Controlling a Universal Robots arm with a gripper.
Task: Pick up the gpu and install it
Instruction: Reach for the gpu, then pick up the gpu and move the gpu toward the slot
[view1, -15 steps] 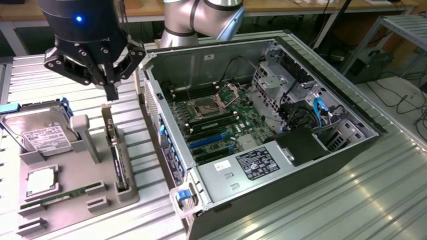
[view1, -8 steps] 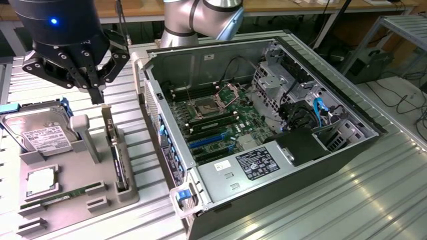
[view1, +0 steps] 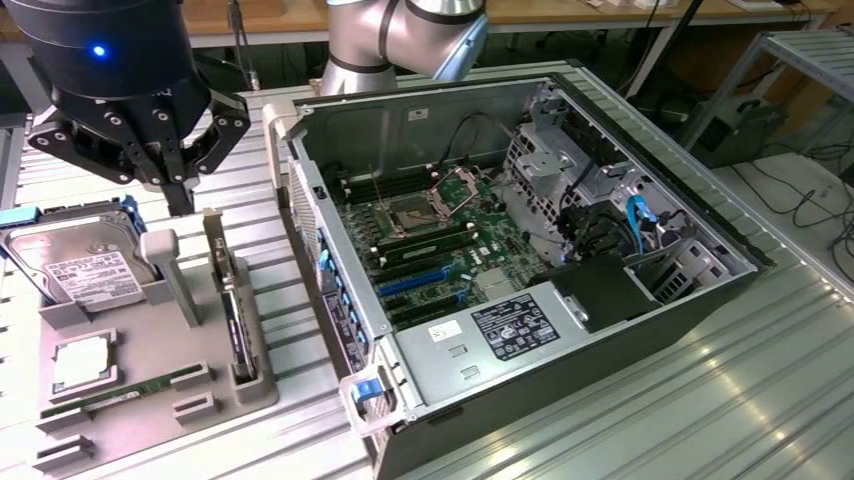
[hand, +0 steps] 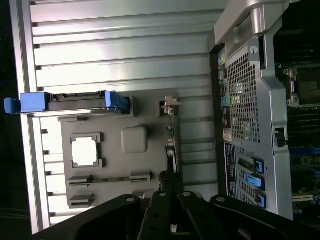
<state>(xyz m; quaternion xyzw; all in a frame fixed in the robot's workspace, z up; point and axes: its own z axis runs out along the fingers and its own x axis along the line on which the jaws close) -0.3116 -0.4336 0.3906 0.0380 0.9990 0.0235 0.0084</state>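
Closed empty jaws near gpu

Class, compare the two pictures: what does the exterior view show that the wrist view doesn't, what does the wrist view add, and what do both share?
Exterior view: the silver power supply box with a black label and blue cables inside the open dark computer case.
Wrist view: the case's perforated metal rear panel, face-on.
Both: the grey holder tray, the thin black gpu card standing on edge in it, the silver hard drive with blue rails, and the shut black gripper.
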